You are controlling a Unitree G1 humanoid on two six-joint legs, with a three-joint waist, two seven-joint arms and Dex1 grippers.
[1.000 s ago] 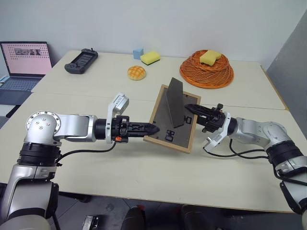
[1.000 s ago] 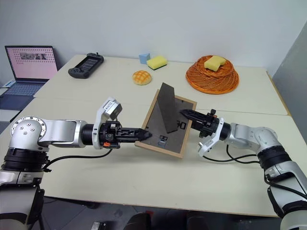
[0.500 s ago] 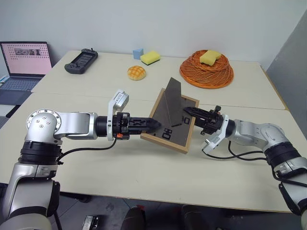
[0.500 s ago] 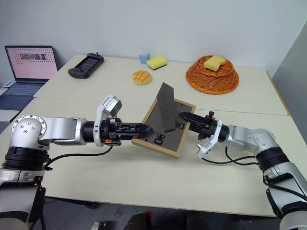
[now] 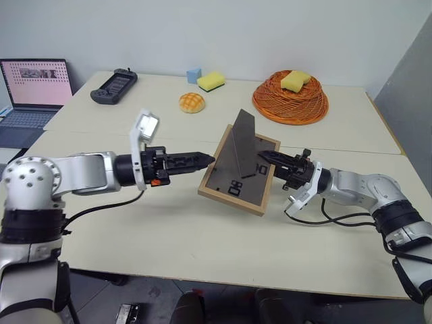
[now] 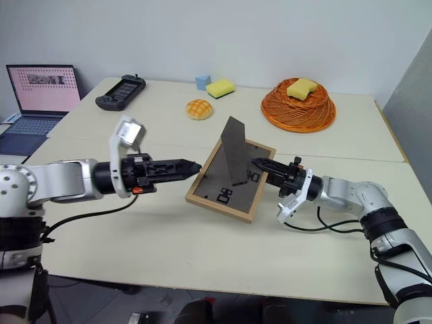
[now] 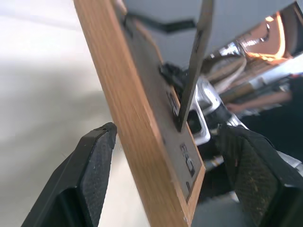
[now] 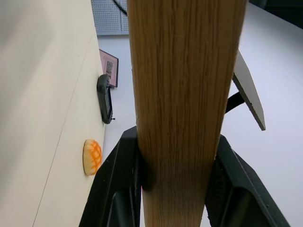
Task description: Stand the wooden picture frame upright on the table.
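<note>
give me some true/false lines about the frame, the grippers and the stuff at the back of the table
1. The right gripper clamps the wooden picture frame's edge. True.
2. The left gripper is shut on the frame. False: its jaws stand open around the frame's edge without touching.
3. The frame's fold-out stand is folded flat. False: it sticks out from the dark back.
4. A yellow sponge lies on the orange basket. True.
5. The frame lies flat on the table. False: it is tilted, one side raised.

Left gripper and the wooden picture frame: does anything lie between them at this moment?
Nothing: in the left eye view the fingertips of the open left gripper reach the edge of the wooden picture frame.
</note>
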